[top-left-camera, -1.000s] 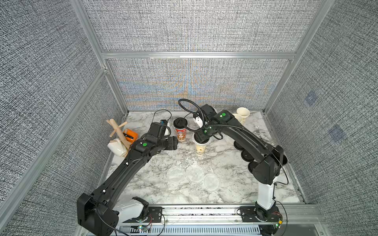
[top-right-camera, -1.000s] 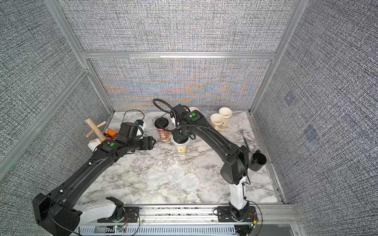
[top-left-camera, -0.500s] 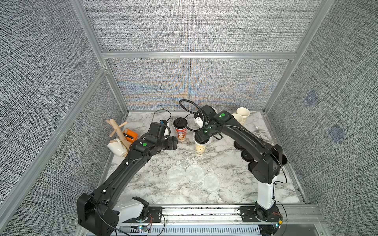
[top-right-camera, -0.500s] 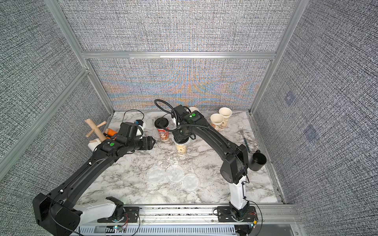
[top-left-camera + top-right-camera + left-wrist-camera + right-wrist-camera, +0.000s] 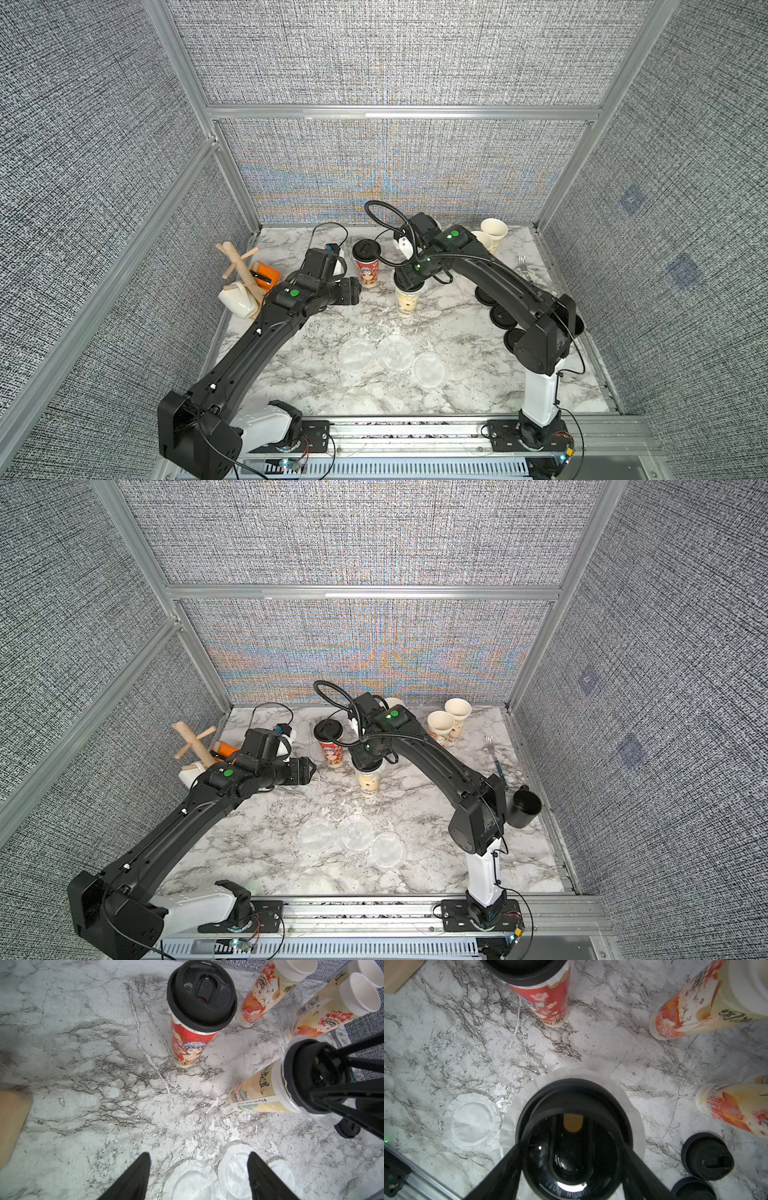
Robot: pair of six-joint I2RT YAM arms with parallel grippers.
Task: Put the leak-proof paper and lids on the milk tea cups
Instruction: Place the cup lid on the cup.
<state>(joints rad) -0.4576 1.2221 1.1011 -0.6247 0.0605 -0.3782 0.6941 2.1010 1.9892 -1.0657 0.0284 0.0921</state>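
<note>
Presently clasps black lid (image 5: 571,1093) in right gripper (image 5: 409,286), jaws wide, atop milk tea cup (image 5: 406,306), over one leak-proof paper (image 5: 593,1076). Holds left gripper (image 5: 198,1155) spread, empty, beside that cup. Finds three spare discs (image 5: 395,351) flat on robot side of cup, about equally near both grippers; bare cups (image 5: 441,725) beyond cup.

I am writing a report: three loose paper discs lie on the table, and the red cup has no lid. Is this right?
Not quite. The red cup carries a black lid, as the left wrist view shows. The three loose paper discs do lie on the table.
</note>
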